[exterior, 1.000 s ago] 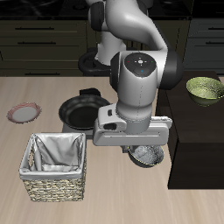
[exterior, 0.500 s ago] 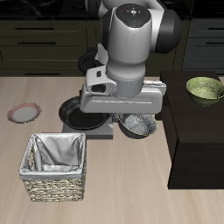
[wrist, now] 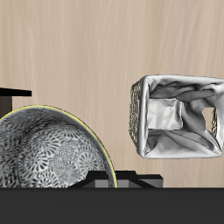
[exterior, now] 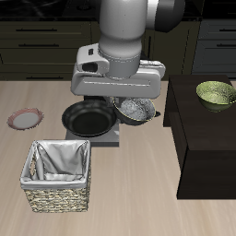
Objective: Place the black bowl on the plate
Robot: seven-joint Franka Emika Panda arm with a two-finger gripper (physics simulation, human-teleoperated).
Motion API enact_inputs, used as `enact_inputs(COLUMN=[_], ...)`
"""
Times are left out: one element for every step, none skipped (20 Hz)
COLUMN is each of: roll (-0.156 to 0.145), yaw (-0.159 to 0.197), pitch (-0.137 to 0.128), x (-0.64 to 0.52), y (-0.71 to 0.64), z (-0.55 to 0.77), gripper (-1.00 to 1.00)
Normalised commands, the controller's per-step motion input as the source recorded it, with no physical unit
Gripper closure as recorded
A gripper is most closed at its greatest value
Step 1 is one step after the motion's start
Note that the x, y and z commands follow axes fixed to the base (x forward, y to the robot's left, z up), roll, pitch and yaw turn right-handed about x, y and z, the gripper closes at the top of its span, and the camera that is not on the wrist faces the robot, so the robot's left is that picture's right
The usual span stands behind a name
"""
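The black bowl, dark outside and speckled grey-white inside, hangs tilted above the table, with my gripper shut on its rim. It is over the edge of the frying pan's stand. In the wrist view the black bowl fills much of the frame close to the camera, its patterned inside facing me. The plate, pinkish-red rimmed with a pale centre, lies flat on the table well off to the side, beyond the frying pan. It does not show in the wrist view.
A black frying pan sits between the bowl and the plate. A woven basket with a white cloth liner stands nearer the table's front edge. A yellow-green bowl rests on the dark cabinet.
The arm has risen and carried the black bowl up and back from beside the dark cabinet toward the frying pan. The bowl is now tilted.
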Motion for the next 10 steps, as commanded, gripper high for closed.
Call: enact_inputs(roll=[0.032, 0.001, 0.036, 0.009, 0.051, -0.020, 0.028, 0.033, -0.003, -0.028], yaw=[0.044, 0.028, -0.052, -0.001, 0.075, -0.127, 0.026, 0.080, 0.015, -0.051], pitch=[-0.072, -0.027, 0.029, -0.046, -0.047, 0.045, -0.005, -0.048, -0.078, 0.045], x=[-0.24, -0.24, -0.23, -0.38, -0.53, -0.47, -0.41, -0.19, -0.49, -0.34], y=[-0.25, -0.14, -0.30, -0.34, -0.45, -0.85, -0.31, 0.03, -0.50, -0.60], z=[0.14, 0.06, 0.06, 0.14, 0.14, 0.12, 0.08, 0.04, 0.11, -0.07], gripper=[1.00, 1.00, 1.00, 1.00, 1.00, 1.00, 1.00, 1.00, 1.00, 1.00])
